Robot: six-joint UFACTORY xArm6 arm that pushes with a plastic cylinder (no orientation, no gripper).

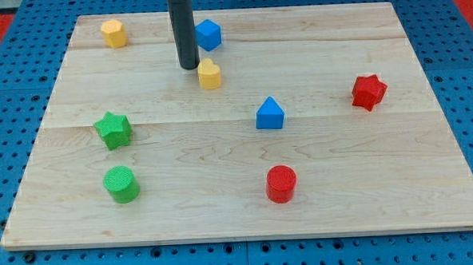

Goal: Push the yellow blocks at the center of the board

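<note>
Yellow blocks, two of them. One is a small rounded, heart-like piece [209, 74] sitting above the middle of the desk [248, 220], toward the view's top. The other is a yellow hexagonal block [114, 32] near the top-left corner, well apart from the first.

My tip [189, 67] is down on the wood just beside the heart-like yellow, on its left and slightly toward the view's top; touching or a hair apart, cannot tell which. No fingers on this rig, just the dark rod, so nothing is held.

Other pieces:
- blue block [208, 35], shape unclear, just right of the rod shaft and above the near yellow
- blue triangular block [269, 114], right of centre, below-right of the near yellow
- red star [368, 91] far right
- red cylinder [281, 183] lower middle, below the blue triangular block
- green star [113, 129] on the left
- green cylinder [121, 184] below the green star

All blocks stand apart from each other. Pale wooden planks on a blue perforated base [11, 94].
</note>
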